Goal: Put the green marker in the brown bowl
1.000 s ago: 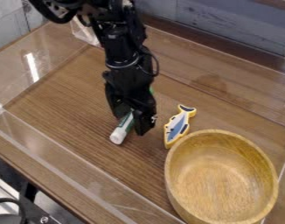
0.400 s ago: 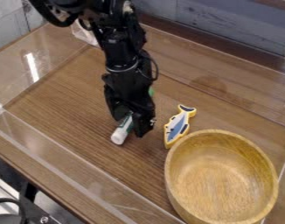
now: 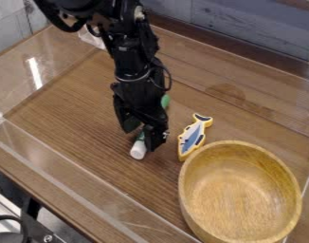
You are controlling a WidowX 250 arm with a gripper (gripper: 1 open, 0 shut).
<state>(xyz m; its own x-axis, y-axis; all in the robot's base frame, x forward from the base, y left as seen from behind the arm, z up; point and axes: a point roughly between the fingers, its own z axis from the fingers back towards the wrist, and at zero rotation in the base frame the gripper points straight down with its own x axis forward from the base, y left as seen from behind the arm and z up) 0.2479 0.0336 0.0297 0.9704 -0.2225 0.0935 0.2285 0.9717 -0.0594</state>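
A black robot arm [image 3: 117,43] reaches down to a brown wooden surface [image 3: 68,133], its pincer [image 3: 144,139] spread wide over a green marker [image 3: 139,147]. The marker lies on the surface, its white end pointing toward the near edge and showing below the pincer, with part of its length hidden behind the dark fingers. Whether the fingers touch it cannot be told. A bit of green [image 3: 165,101] also shows just beside the arm, too obscured to identify. To the right of the picture, a small blue-and-yellow fish-shaped toy [image 3: 192,135] rests between the pincer and a large, round brown bowl [image 3: 240,193]. The bowl, its pale wooden inside bare, sits in the lower right corner, with the marker outside it. A pale wall runs behind the surface.
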